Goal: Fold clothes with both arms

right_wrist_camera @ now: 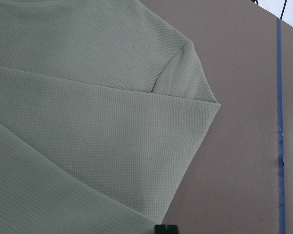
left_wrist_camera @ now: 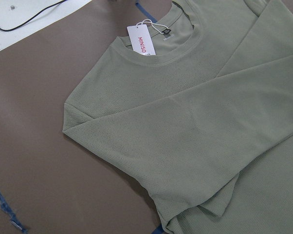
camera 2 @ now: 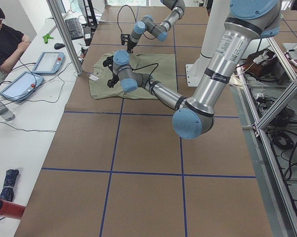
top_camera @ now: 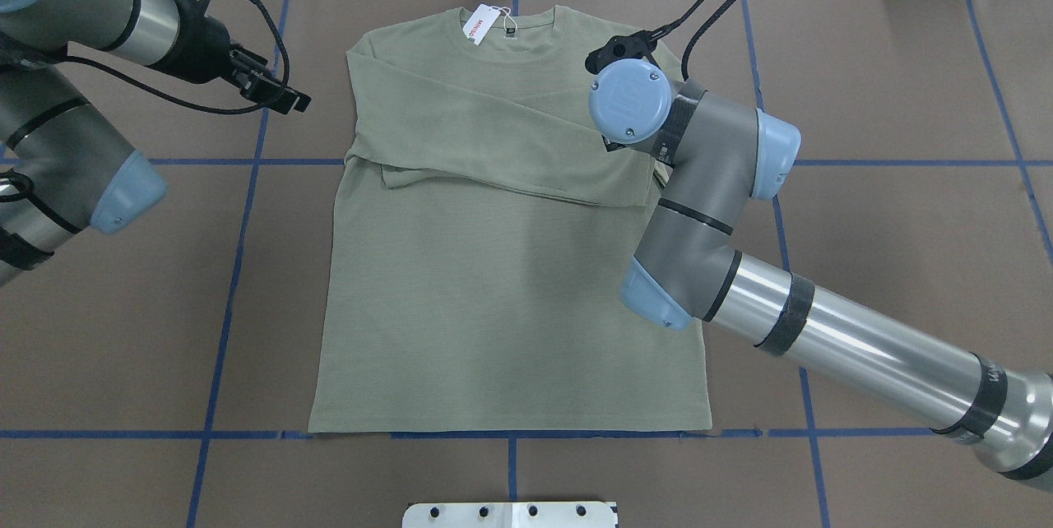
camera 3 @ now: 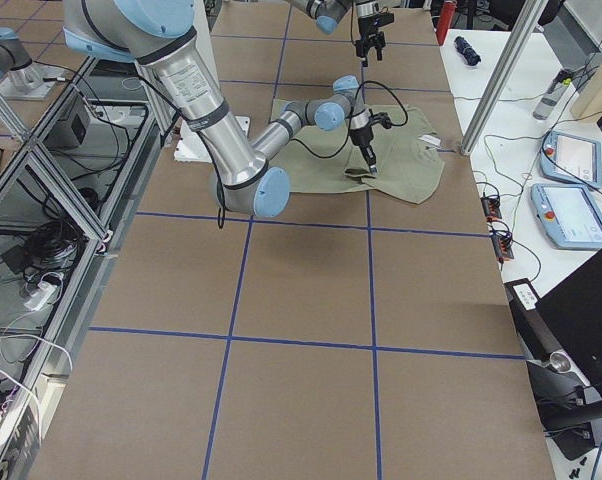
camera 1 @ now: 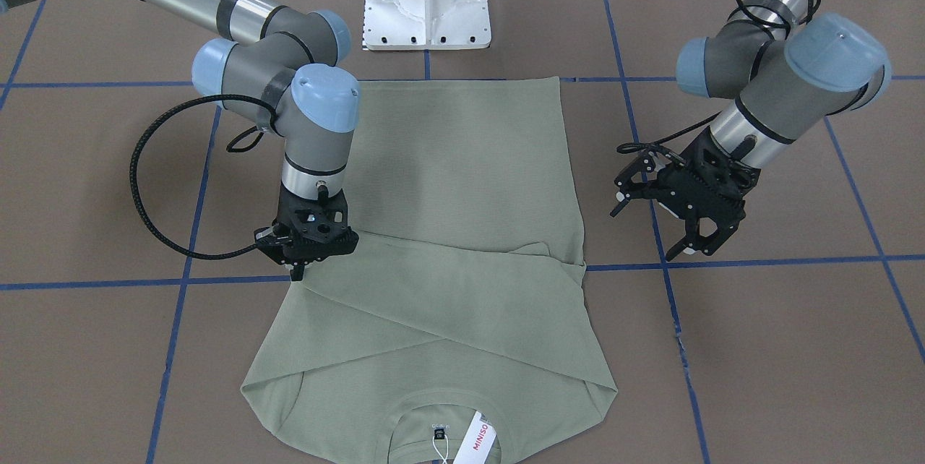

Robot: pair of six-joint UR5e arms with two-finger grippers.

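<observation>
The pale sage-green shirt (top_camera: pixel 502 265) lies flat on the table, neck towards the far edge, with both sleeves folded across the chest. Its white MINISO tag (top_camera: pixel 477 23) rests at the collar and also shows in the left wrist view (left_wrist_camera: pixel 143 39). My left gripper (camera 1: pixel 642 236) is open and empty, hovering above the bare table beside the shirt's left side. My right gripper (camera 1: pixel 296 272) points down at the shirt's right edge by the folded sleeve; its fingers look shut on the cloth. In the overhead view the right wrist hides it.
Brown table covering with blue tape grid lines (top_camera: pixel 247 265). The white pedestal base (camera 1: pixel 426 1) stands at the robot's side of the table, just past the shirt's hem. In the exterior left view an operator (camera 2: pixel 5 39) sits at a side desk with tablets.
</observation>
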